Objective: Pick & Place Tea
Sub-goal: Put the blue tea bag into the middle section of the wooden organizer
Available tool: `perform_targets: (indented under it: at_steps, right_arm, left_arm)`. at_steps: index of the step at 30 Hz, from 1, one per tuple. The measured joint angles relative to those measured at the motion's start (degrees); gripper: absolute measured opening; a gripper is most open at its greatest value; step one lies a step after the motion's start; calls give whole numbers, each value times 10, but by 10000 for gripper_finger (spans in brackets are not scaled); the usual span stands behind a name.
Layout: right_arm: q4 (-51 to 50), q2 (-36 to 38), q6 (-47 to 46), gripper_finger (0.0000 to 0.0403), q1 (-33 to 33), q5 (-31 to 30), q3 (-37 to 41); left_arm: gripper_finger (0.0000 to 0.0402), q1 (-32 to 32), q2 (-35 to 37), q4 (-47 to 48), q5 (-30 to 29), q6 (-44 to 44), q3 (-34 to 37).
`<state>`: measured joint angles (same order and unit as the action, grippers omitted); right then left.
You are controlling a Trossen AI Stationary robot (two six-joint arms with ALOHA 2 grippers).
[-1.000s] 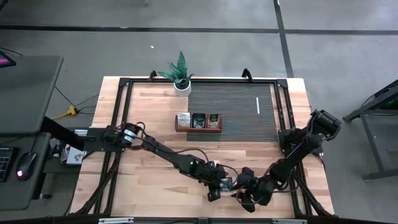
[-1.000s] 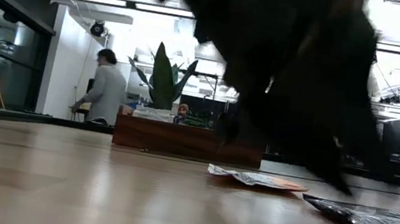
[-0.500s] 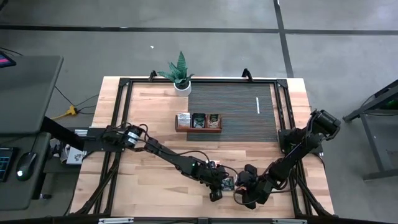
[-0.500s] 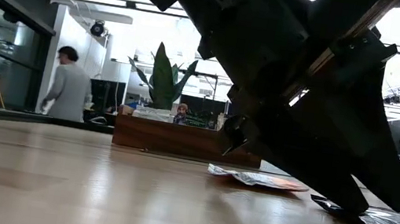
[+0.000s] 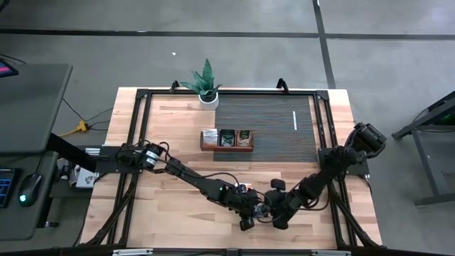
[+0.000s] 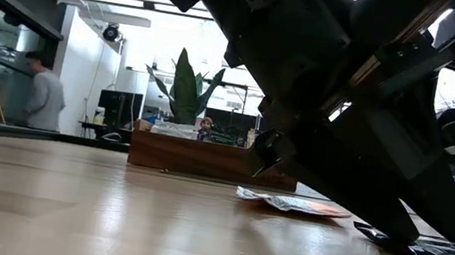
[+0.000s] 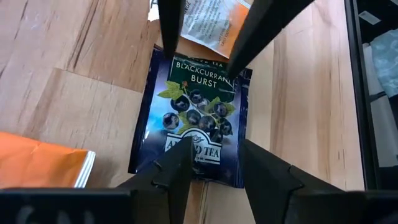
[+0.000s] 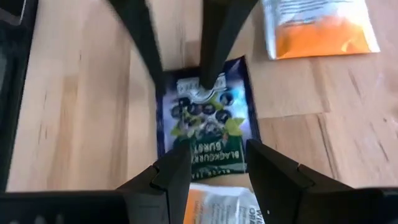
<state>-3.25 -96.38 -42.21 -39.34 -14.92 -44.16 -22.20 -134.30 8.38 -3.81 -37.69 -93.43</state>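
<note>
Plainly found the dark tea sachet [image 7: 194,118] lying flat, label up, on the table [image 5: 170,206], low and right of centre in the overhead frame, at the far right edge of the table-level one. Judged it very light, thin and limp, with a glossy wrapper likely to slip and hard to get under when pressed flat to the wood. Reckoned a pinch on one sealed edge safest, or a lifted corner, rather than the soft middle over the bag. Noted an orange sachet [image 7: 214,25] just beyond its far edge and another [image 7: 43,165] near its side, both easy to nudge. Saw the left gripper [image 7: 214,165] open, fingers apart over the sachet's near edge, holding nothing. Saw the right gripper [image 8: 217,165] facing it from the opposite edge, likewise open and empty. Left the tray [image 5: 226,146] well apart, just below centre overhead.
</note>
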Motion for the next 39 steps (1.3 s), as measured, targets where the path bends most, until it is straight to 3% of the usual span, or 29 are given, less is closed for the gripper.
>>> perform_targets:
  at_steps: [13,22,31,35,39]
  right_arm:
    - [-46,0,65,149,4,-5,0]
    - [23,-56,49,150,4,5,-3]
    - [27,-73,-2,145,4,4,-4]
    - [25,-73,-31,107,7,8,-3]
    - [25,-73,-66,25,8,15,-2]
  left_arm:
    - [136,0,0,0,2,0,0]
    - [136,0,0,0,0,-1,0]
    - [136,1,0,-2,0,-1,1]
    - [136,1,0,-2,0,-1,1]
    - [136,1,0,-3,0,-1,1]
